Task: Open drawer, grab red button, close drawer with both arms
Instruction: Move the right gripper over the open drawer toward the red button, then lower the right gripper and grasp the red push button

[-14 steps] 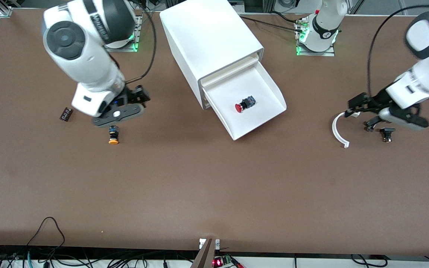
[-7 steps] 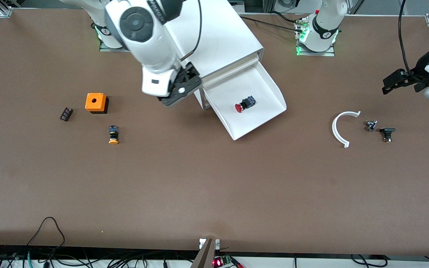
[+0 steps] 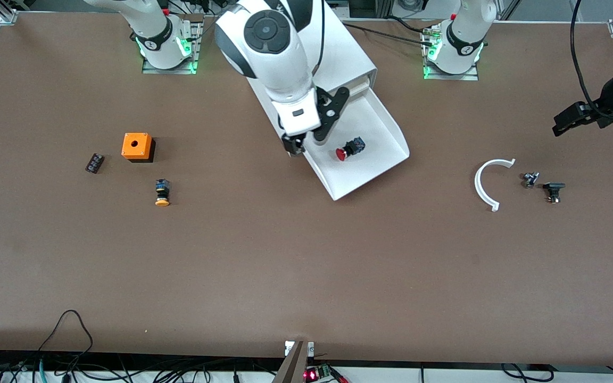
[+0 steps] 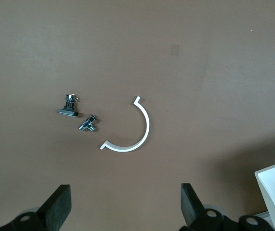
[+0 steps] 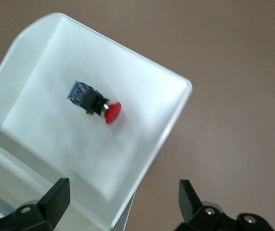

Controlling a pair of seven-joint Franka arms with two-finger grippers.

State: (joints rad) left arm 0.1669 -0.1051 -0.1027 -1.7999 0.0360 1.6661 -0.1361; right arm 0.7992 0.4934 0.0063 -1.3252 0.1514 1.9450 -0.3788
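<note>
Button in open drawer, awaiting pickup.

Your button (image 3: 350, 148) lies on its side in the pulled-out drawer (image 3: 386, 125), reachable from above; right claw (image 3: 306, 142) hangs wide and empty over the drawer's cabinet-side corner, while left claw (image 4: 123, 209), wide too, waits above the worktop (image 3: 306, 266) near a white arc (image 3: 486, 184).

The right gripper (image 3: 306, 142) has swung from beside the cabinet (image 3: 306, 58) to over the drawer (image 3: 375, 130).

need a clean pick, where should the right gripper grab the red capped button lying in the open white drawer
Grip the black blocky body of the red-capped push button, coming straight down from above. It lies on its side on the white plastic drawer's floor, flat flanks exposed; the round cap would likely slip. The open right gripper hovers beside it.
</note>
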